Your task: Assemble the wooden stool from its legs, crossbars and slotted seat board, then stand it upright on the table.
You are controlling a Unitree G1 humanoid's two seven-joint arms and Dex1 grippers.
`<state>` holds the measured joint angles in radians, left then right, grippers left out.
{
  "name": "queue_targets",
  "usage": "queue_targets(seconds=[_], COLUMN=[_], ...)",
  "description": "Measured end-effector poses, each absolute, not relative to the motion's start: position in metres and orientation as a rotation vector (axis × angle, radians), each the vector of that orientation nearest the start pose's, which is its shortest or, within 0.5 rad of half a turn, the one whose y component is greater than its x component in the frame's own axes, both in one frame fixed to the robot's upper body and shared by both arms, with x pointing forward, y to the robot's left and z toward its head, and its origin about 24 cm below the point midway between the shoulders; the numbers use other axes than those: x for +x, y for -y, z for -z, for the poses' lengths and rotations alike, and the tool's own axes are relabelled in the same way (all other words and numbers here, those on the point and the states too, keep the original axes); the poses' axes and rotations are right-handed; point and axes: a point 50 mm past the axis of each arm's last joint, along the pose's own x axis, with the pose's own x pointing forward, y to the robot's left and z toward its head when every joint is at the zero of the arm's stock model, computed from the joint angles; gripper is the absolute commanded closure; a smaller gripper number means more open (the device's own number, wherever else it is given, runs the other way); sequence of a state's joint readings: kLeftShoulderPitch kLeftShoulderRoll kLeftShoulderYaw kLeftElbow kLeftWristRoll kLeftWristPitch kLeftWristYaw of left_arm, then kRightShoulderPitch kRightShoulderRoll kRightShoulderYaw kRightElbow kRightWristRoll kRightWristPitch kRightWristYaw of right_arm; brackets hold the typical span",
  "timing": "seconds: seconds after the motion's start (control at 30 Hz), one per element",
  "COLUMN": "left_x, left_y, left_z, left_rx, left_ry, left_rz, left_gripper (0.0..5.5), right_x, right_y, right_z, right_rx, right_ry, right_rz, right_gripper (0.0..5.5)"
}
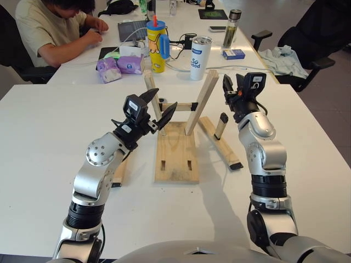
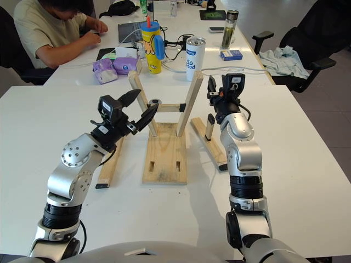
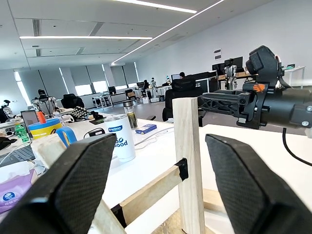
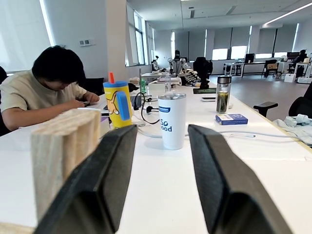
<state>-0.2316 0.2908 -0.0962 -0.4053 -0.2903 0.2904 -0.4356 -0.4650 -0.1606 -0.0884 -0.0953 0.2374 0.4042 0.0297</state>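
Seat board (image 1: pixel 176 156) lies flat at the centre of the head view, slots up. One leg frame stands in its far slots, the left leg (image 1: pixel 154 101) and right leg (image 1: pixel 202 101) leaning apart and tied by a crossbar (image 1: pixel 184 107). To me the frame looks seated but not pressed home, which would explain an arm posted on each side of it.

The left gripper (image 1: pixel 164 98), just left of centre, has its fingers spread wide and holds nothing. It seems to straddle the left leg near the crossbar joint, as a guard against tipping or a grip about to be taken. The right gripper (image 1: pixel 231 81), right of centre and higher, is wide open too, close by the top of the right leg.

A second leg frame (image 1: pixel 225 148) lies on the table right of the board. Another wooden piece (image 1: pixel 119 172) lies at lower left, partly under the left arm. Both look parked within reach for the free slots.

The left wrist view looks between its pads (image 3: pixel 78 185) along the crossbar to the right leg, with the other gripper just behind. The near leg hugs one pad, so I cannot say it is truly inside the gap. The right wrist view settles what the head view leaves open: the leg's end sits outside the jaws, beside one pad (image 4: pixel 97 195).
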Motion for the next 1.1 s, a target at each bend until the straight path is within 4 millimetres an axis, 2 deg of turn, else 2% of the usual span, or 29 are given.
queue_targets(seconds=[0.13,0.27,0.33,0.4,0.5,0.67,0.87,1.0,1.07,1.1], left_x=[0.260,0.260,0.260,0.260,0.260,0.260,0.260,0.257,0.255,0.254], left_y=[-0.119,-0.119,-0.119,-0.118,-0.118,-0.119,-0.119,-0.121,-0.122,-0.123], left_z=[-0.161,-0.161,-0.161,-0.161,-0.160,-0.160,-0.159,-0.153,-0.150,-0.149], left_rx=[0.093,0.091,0.090,0.083,0.080,0.076,0.076,0.066,0.060,0.064], left_ry=[0.286,0.286,0.286,0.288,0.284,0.284,0.283,0.257,0.238,0.232], left_rz=[0.699,0.698,0.696,0.695,0.690,0.682,0.681,0.686,0.703,0.709], left_gripper=[2.11,2.11,2.11,2.11,2.11,2.11,2.11,2.11,2.11,2.11], right_x=[0.323,0.321,0.322,0.320,0.320,0.328,0.322,0.315,0.311,0.307], right_y=[0.157,0.154,0.148,0.149,0.155,0.166,0.163,0.170,0.182,0.193], right_z=[-0.170,-0.200,-0.184,-0.127,-0.121,-0.125,-0.132,-0.168,-0.181,-0.182], right_rx=[0.045,0.028,0.020,0.037,0.040,0.020,0.057,0.064,0.031,0.006], right_ry=[0.186,0.333,0.268,0.026,-0.004,-0.015,0.100,0.256,0.284,0.269], right_rz=[-0.104,-0.098,-0.107,-0.060,-0.025,-0.018,-0.072,-0.106,-0.114,-0.118], right_gripper=[3.56,3.56,3.56,3.56,3.56,3.56,3.56,3.56,3.56,3.56])
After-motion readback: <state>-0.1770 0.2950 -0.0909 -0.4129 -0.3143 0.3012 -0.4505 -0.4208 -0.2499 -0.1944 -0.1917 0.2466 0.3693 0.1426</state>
